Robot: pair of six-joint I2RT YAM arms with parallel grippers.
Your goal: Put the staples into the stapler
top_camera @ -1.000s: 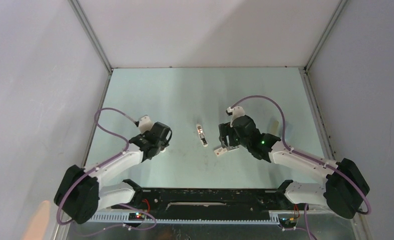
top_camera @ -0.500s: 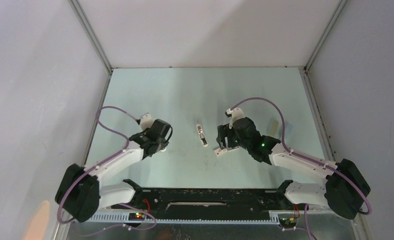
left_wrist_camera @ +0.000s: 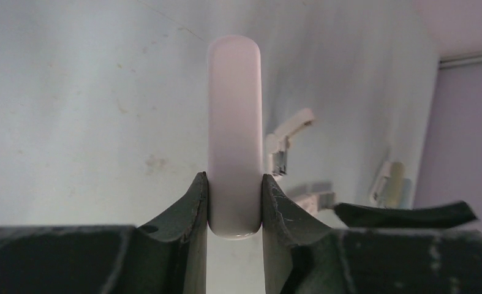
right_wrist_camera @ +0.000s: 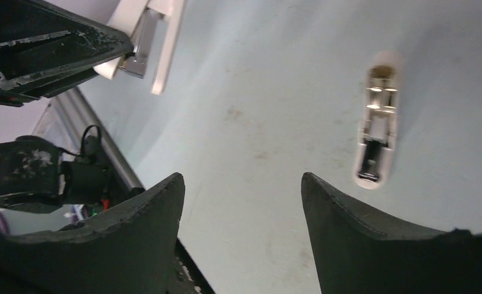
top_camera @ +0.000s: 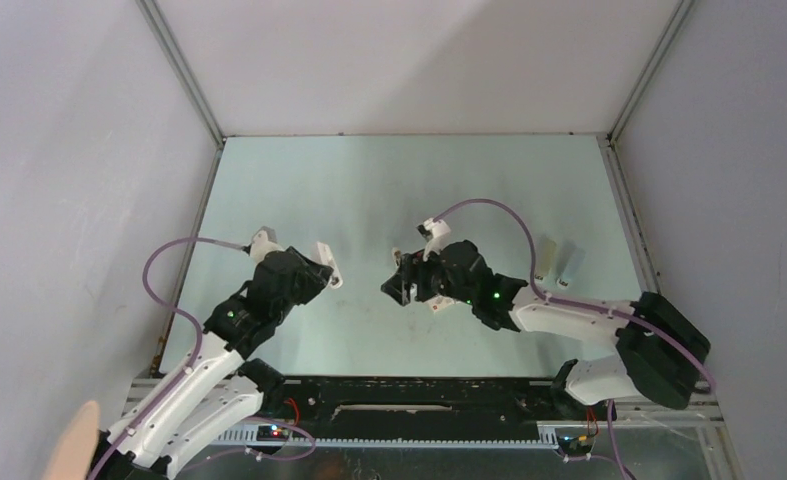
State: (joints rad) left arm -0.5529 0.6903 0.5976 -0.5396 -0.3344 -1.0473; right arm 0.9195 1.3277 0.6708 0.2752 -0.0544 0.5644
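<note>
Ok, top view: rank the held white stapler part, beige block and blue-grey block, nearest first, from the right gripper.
1. white stapler part, in the left gripper, left of the right gripper.
2. beige block, on the right.
3. blue-grey block, farther right.

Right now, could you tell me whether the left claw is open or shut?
Shut on a pale rounded bar: in the left wrist view, both fingers of the left claw press its sides.
</note>
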